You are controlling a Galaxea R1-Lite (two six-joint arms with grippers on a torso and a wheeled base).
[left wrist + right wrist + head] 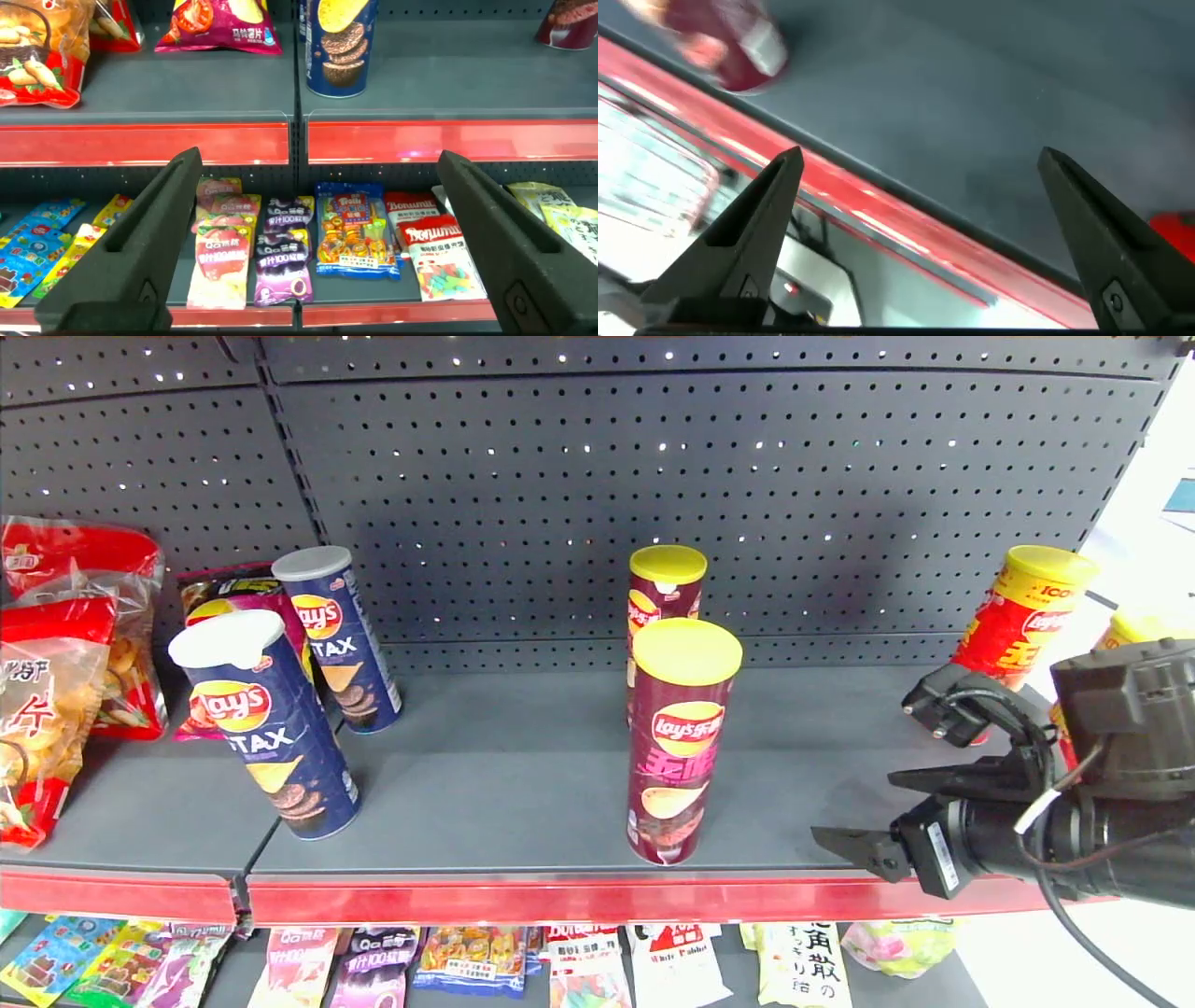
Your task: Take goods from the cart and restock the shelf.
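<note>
The left gripper (318, 159) gapes wide and empty before the lower packets (280, 252). The right gripper (854, 807), equally wide and empty, hangs at the shelf (523, 784) front edge, beside an upright maroon chip can (677, 747); a second maroon can (665, 583) stands behind

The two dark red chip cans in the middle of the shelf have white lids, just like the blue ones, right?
Not quite. The front dark red can and the back dark red can have yellow lids, as the head view shows. The front blue can and the back blue can do have white lids.
</note>
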